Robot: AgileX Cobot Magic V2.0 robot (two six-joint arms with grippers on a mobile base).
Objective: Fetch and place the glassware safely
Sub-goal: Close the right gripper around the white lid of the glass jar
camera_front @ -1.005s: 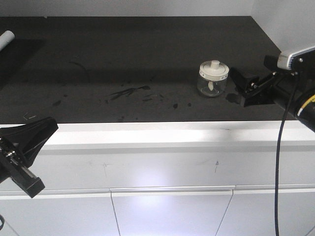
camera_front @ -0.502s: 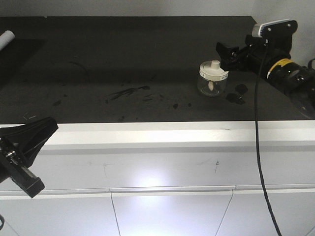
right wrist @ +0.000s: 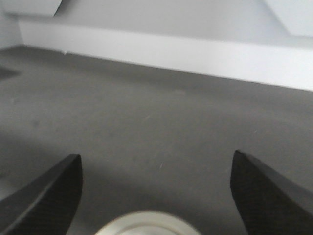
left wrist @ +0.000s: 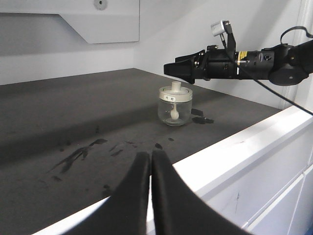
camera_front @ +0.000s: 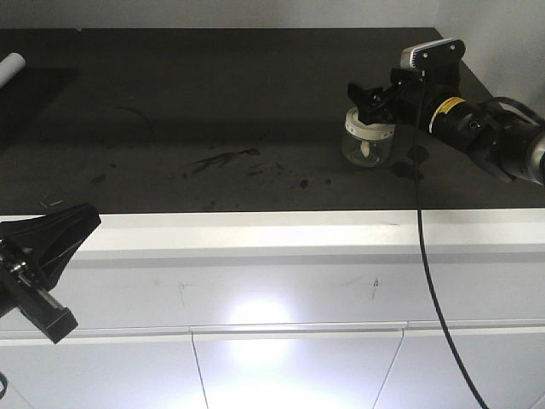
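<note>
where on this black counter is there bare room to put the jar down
The broad middle of the countertop is bare, from the white cylinder at left rear across to the glass jar, back to the wall; only flat smudges mark its front. The right end is crowded: the open right pincer hangs over the jar, its arm and cable alongside.

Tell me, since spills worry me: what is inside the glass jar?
Through the clear wall of the glass jar, one small white spoon-like piece hangs below the lid; otherwise it looks empty. The lid hides where the piece attaches.
</note>
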